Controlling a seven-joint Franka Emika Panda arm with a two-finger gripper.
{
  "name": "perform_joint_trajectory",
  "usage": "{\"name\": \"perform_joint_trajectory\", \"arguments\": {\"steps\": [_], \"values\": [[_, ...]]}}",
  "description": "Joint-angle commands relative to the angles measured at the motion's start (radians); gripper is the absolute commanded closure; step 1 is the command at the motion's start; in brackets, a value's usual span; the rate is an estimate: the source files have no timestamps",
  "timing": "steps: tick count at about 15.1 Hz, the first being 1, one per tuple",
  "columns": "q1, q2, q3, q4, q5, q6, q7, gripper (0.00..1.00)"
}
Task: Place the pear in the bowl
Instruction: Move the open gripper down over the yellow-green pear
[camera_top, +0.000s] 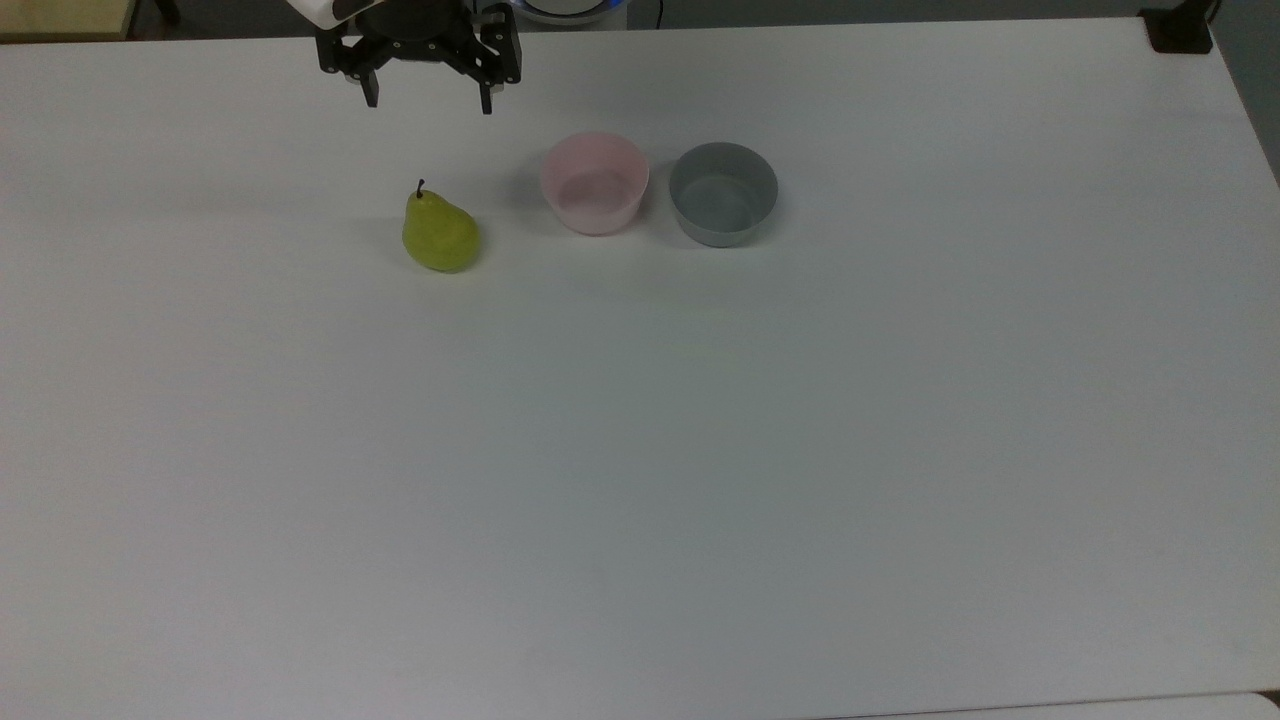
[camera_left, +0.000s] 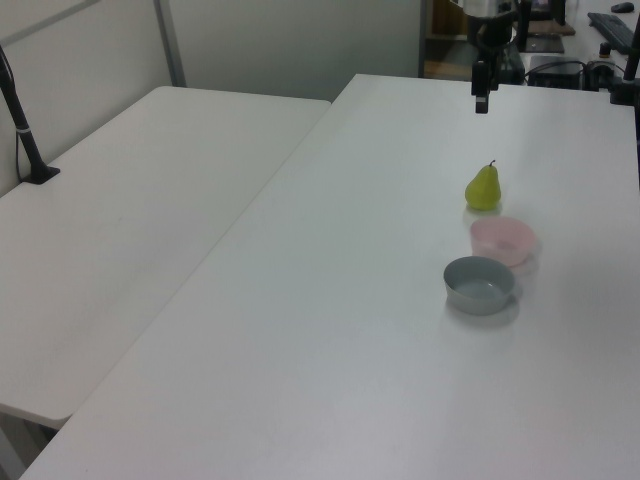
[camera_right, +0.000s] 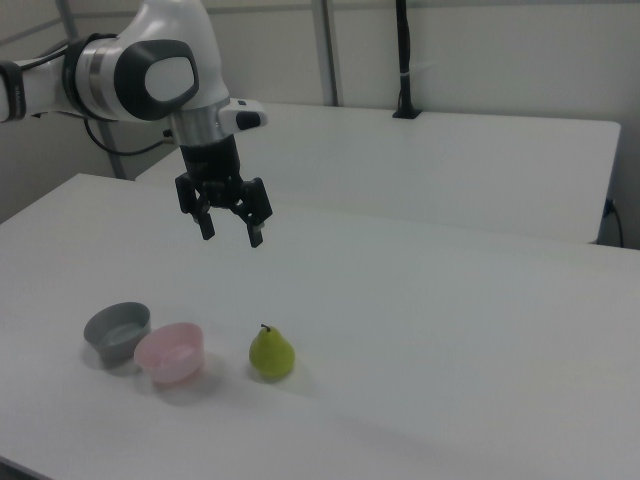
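The pear (camera_top: 439, 233) is seen standing upright on the white table (camera_top: 640, 450), stem up, just to the top view's left of the pink bowl (camera_top: 594, 183) and apart from it. Nothing is held yet: the gripper (camera_top: 429, 103) hangs well above the table, set back from the pear, its fingers (camera_right: 255, 236) spread wide with nothing between them.

A slip is judged the chief risk. The pear is wide at the base and narrow at the top, so a grasp closed too high could squeeze it out, or tip it and send it rolling. A descent made off-centre could knock it over with one finger before the jaws close.

A second risk lies in the grey bowl (camera_top: 723, 193), which stands just beside the pink one, on the side away from the pear, and matches it in shape; a release carried too far could land there. The pink bowl looks light and could be shoved if its rim is struck.

Nothing is seen between pear and bowl.
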Motion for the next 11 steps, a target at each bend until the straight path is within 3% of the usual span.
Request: {"name": "perform_joint_trajectory", "arguments": {"steps": [1, 11], "values": [[0.002, -0.010, -0.020, 0.012, 0.016, -0.026, 0.014, 0.00], [0.004, -0.005, -0.020, 0.010, 0.016, -0.069, -0.067, 0.00]]}}
